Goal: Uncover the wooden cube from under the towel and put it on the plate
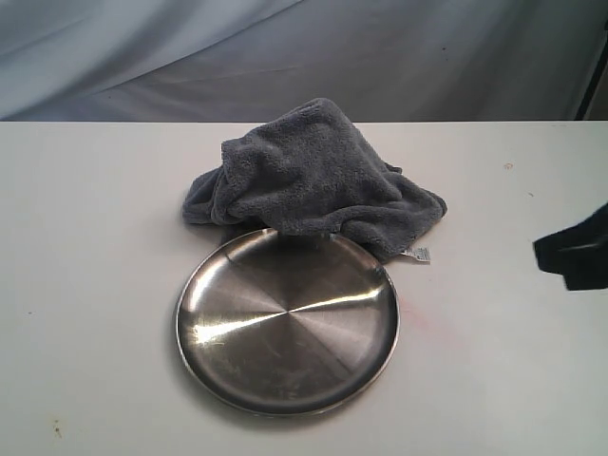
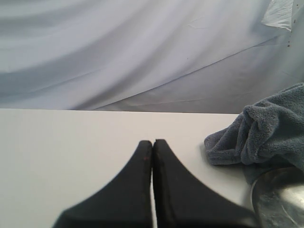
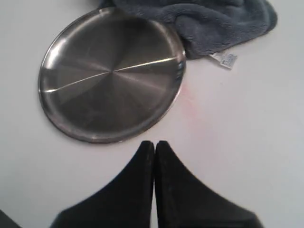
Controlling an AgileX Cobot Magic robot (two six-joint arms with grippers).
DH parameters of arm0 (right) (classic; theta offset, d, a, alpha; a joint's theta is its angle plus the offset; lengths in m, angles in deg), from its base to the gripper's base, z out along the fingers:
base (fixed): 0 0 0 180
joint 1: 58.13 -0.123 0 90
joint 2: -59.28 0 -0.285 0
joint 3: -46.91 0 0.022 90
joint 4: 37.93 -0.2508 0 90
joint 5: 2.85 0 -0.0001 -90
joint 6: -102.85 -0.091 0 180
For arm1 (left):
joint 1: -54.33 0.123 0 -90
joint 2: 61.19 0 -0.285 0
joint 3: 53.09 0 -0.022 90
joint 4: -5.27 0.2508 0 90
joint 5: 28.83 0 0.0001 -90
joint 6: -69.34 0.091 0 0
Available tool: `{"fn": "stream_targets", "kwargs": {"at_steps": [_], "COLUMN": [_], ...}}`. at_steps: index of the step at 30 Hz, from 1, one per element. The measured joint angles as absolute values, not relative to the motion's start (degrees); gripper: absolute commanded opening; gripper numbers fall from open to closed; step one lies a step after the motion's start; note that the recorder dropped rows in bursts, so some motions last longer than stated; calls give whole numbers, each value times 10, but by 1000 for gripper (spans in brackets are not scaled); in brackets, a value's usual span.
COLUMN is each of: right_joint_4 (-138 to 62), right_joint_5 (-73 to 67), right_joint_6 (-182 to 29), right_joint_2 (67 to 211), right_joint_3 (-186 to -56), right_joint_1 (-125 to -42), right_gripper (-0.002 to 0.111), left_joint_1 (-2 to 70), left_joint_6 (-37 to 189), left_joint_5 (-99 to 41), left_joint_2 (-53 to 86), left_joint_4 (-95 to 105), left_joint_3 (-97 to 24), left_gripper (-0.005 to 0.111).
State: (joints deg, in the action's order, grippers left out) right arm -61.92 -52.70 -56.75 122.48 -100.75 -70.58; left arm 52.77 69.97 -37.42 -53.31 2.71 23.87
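The dark grey towel (image 1: 313, 180) lies heaped at the middle of the table, its white label (image 1: 419, 254) at the near right edge. The wooden cube is hidden, presumably under the heap. The steel plate (image 1: 287, 323) sits just in front, with the towel's edge overlapping its far rim. My right gripper (image 3: 154, 143) is shut and empty, above the table on the near right of the plate (image 3: 112, 73); a dark part of it shows at the exterior view's right edge (image 1: 576, 252). My left gripper (image 2: 152, 141) is shut and empty, left of the towel (image 2: 266, 130).
A pale cloth backdrop (image 1: 285, 57) hangs behind the white table (image 1: 85, 237). A faint pink stain (image 3: 190, 102) marks the table right of the plate. The left arm is outside the exterior view.
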Motion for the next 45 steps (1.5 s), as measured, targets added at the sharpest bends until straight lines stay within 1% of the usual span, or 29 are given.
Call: {"fn": "stream_targets", "kwargs": {"at_steps": [3, 5, 7, 13, 17, 24, 28, 37, 42, 45], "right_joint_4": [-574, -523, -497, -473, -466, -454, -447, -350, -337, -334], "right_joint_5": [-527, -525, -520, -492, -489, -538, -546, -509, -527, -555], "right_joint_6": [-577, -625, -650, -682, -696, -703, -722, -812, -821, -824], "right_joint_2": [1310, 1396, 1461, 1660, 1734, 1813, 1821, 1826, 1857, 1882], "right_joint_3": [-1060, -1109, -1150, -1294, -1364, -1456, -1477, -1492, -1559, -1617], "right_joint_1": [-799, -880, -928, -1017, -1036, -1036, -1010, -894, -831, -812], "right_gripper": [0, 0, 0, 0, 0, 0, 0, 0, 0, 0], "left_joint_1": [528, 528, 528, 528, 528, 528, 528, 528, 528, 528], "left_joint_6": [700, 700, 700, 700, 700, 700, 700, 700, 700, 700], "left_joint_5": [-374, -374, -374, -374, -374, -374, -374, -374, -374, -374], "left_joint_2": [-533, -533, -533, -533, -533, -533, -533, -533, -533, -533], "left_joint_4": [27, 27, 27, 27, 27, 27, 27, 27, 27, 27], "left_joint_3": [239, 239, 239, 239, 239, 239, 239, 239, 239, 239], "left_gripper": [1, 1, 1, 1, 1, 1, 1, 1, 1, 1]}}
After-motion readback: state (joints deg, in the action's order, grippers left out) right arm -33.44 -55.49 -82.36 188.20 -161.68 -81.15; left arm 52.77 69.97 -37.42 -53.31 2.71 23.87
